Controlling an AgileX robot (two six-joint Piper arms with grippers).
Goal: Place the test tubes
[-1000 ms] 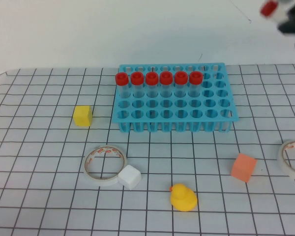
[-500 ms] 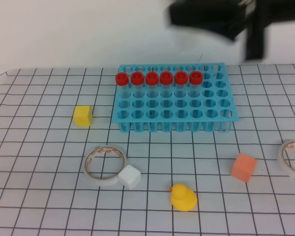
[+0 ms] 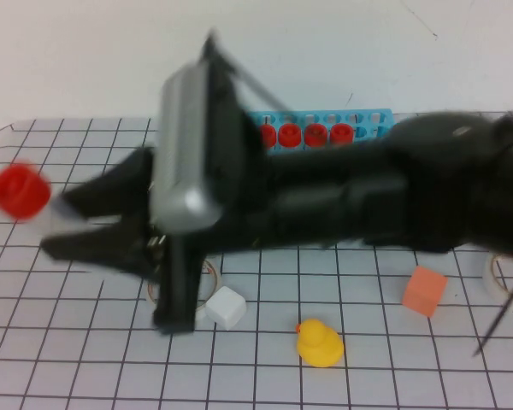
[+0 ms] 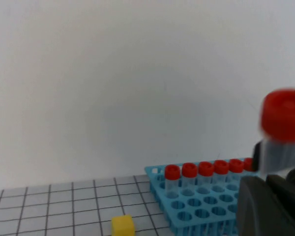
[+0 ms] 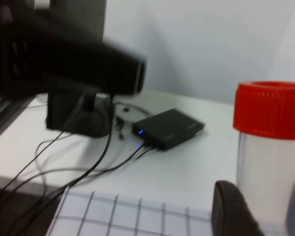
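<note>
**Two-arm test tube placement, one moment.** The left end effector is sitting outside the high view with its fingers pressed together. Its wrist camera is facing the blue rack [image 4: 211, 204] and a yellow cube [image 4: 123, 226].

The right end effector [image 3: 60, 224] is hanging above the left side of the gridded tabletop [image 3: 68, 359]. It is clamped on a clear test tube [image 3: 19, 192], whose red cap is pointing toward the left edge, well apart from the rack. In the right wrist view a dark finger [image 5: 231, 211] is pressing against the tube's clear wall.

The right arm [image 3: 393, 196] is stretching in from the right edge and covering most of the rack. The arm is blurred, and the silver cylinder [image 3: 188, 154] on it is probably a wrist housing.

Nearer the camera, a white cube [image 3: 226, 306] is lying just beside a partly hidden tape roll [image 3: 212, 280]. A yellow rubber duck [image 3: 318, 342] is sitting to the right of it.

A row of red-capped tubes [image 3: 316, 134] is standing upright in the rack, near its far edge. Farther right, an orange cube [image 3: 424, 290] is resting, and a second tape roll [image 3: 496, 278] is lying at the right edge.
</note>
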